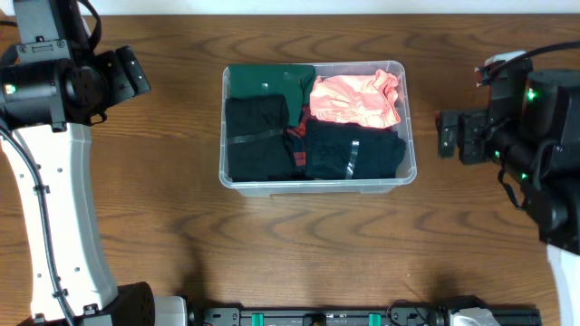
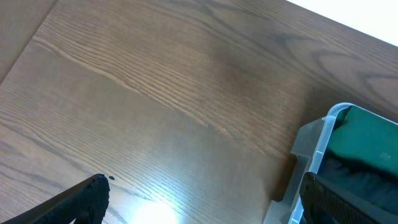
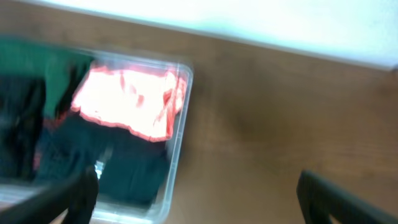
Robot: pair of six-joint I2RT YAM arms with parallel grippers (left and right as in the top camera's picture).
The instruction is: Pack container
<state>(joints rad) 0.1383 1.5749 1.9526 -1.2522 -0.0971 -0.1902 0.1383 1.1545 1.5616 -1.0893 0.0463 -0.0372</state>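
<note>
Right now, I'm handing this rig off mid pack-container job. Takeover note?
Left tool: open, empty, over bare table left of the container.
Right tool: open, empty, off to the container's right.
Container: mid-table, holding folded clothes: green piece back left, pink piece back right, left black piece and right black piece in front.
Done: clothes are inside; both arms are clear of the container.
Left: likely only a final check. No further items and no lid in view.
</note>
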